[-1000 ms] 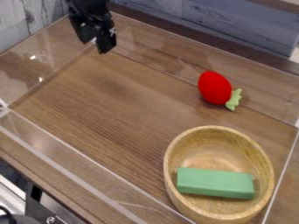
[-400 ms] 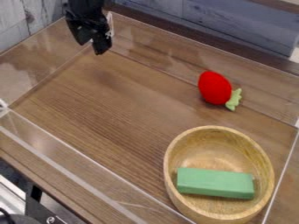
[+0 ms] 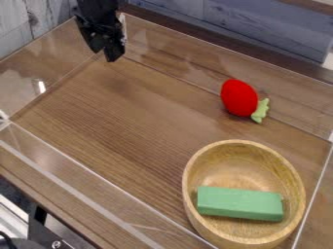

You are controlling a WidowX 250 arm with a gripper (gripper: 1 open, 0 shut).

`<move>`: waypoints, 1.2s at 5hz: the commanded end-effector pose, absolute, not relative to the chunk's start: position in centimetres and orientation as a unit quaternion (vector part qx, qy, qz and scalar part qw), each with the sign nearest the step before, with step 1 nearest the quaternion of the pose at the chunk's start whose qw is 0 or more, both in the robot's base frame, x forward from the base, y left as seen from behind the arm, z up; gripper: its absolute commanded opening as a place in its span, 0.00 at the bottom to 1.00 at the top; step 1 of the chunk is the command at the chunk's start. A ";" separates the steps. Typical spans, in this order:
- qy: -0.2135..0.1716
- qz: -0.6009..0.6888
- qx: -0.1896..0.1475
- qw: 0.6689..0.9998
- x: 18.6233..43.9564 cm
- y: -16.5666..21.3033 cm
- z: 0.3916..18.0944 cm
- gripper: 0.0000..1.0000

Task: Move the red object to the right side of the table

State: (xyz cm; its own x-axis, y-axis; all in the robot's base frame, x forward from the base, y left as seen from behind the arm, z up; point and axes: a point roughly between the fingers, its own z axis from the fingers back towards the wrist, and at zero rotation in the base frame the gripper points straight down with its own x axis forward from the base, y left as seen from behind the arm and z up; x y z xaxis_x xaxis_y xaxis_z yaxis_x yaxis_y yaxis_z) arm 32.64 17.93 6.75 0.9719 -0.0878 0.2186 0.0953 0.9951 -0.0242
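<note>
The red object point(image 3: 239, 96), a matte strawberry-like toy with a pale green stem, lies on the table point(image 3: 117, 126) at the right, close to the far clear wall. My gripper point(image 3: 103, 46) hangs over the far left corner, pointing down and well away from the toy. Its two dark fingers stand a little apart with nothing between them.
A round wooden bowl point(image 3: 208, 160) sits at the near right with a green rectangular block point(image 3: 240, 203) inside it. Low clear acrylic walls point(image 3: 78, 165) edge the tabletop, and the gripper is close to the far-left one.
The gripper's fingers have drawn somewhat closer together. The hand has barely shifted, and the toy, bowl and block have not moved.
</note>
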 end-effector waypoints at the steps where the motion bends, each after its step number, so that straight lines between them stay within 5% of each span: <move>1: -0.141 -0.049 -0.006 0.989 33.0 17.8 8.5 0.00; 2: -0.148 -0.055 -0.012 0.987 32.7 17.2 8.8 1.00; 6: -0.169 -0.135 -0.031 0.976 35.5 15.4 8.6 1.00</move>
